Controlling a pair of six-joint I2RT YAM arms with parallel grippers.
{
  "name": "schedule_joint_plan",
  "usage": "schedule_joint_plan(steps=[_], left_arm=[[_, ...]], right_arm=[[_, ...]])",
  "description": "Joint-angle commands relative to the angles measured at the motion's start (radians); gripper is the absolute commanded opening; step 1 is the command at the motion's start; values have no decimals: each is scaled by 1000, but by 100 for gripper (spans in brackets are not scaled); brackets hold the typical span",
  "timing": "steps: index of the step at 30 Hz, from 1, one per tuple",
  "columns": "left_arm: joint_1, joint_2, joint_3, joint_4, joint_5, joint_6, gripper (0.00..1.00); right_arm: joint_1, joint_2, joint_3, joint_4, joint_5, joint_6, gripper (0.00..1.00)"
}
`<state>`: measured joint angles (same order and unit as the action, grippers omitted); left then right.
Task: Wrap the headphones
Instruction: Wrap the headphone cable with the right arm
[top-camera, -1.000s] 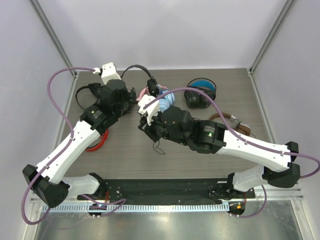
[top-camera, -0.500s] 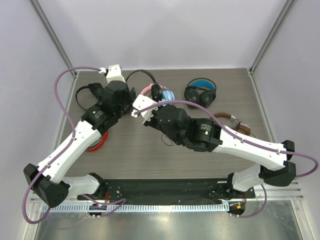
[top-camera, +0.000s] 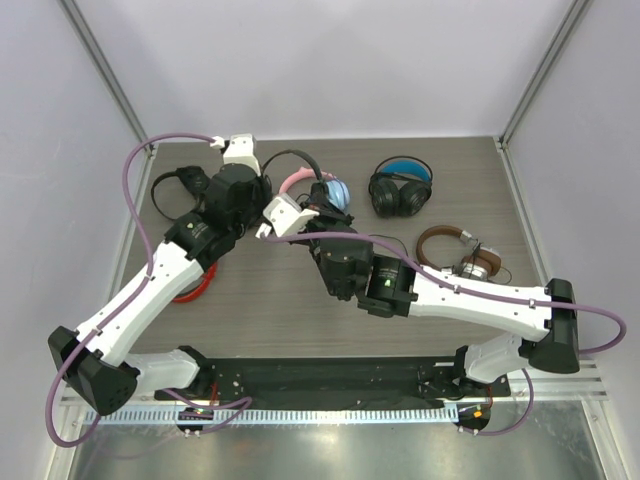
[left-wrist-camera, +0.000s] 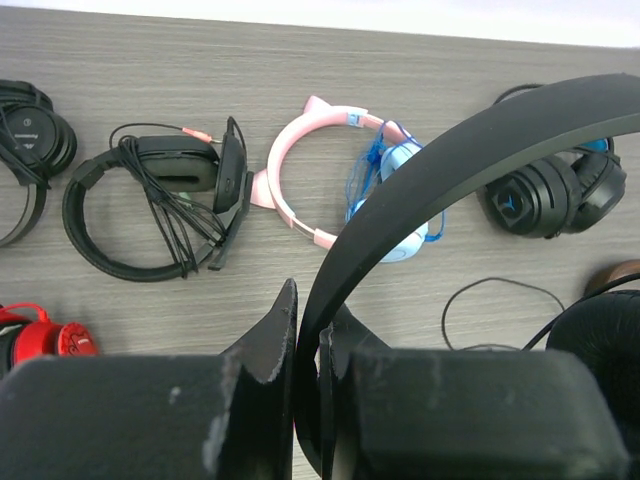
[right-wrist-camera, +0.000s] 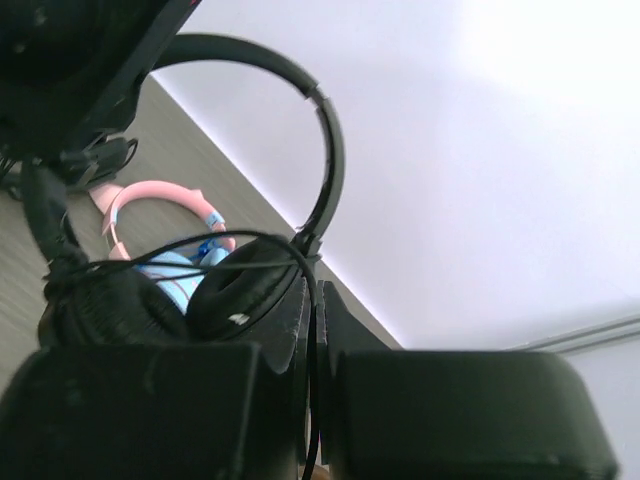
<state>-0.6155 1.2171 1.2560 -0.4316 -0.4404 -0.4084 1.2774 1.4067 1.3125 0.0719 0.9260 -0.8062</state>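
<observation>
We had the slim black headphones (top-camera: 296, 156) held up off the table (top-camera: 260, 300), toward its far side and just above the pink-and-blue headphones (left-wrist-camera: 272, 190). The left gripper (left-wrist-camera: 308, 325) was closed on the headband (left-wrist-camera: 450, 160), its jaws clamped flat on either side of the band. The right gripper (right-wrist-camera: 312, 300) was closed as well, and the thin cable (right-wrist-camera: 262, 238) appeared to run down between its jaws, just beside the earcup (right-wrist-camera: 238, 297). We judged that the winding was already under way, though a loop of loose cable (left-wrist-camera: 500, 285) lay on the table below. To do this turn well, we would hold the left grip steady as the anchor. The right arm would carry the cable around the band in even, close turns with light tension. That means enough to keep each turn snug, but not so much that the band twisted out of the left jaws. We would also keep the trailing slack clear of the neighbouring black headset (left-wrist-camera: 150, 200), where it could snag.
</observation>
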Motion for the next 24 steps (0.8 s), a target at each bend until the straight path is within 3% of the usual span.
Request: schedule_joint_plan(steps=[1, 8, 24], left_arm=[[-4, -27, 0, 24, 34, 36, 0], [-4, -31, 6, 1, 110, 54, 0], [-4, -16, 59, -53, 298, 68, 0]], right_arm=[[-15, -38, 16, 152, 36, -64, 2], [-91, -57, 8, 132, 17, -44, 5], [-345, -133, -10, -37, -188, 281, 13]])
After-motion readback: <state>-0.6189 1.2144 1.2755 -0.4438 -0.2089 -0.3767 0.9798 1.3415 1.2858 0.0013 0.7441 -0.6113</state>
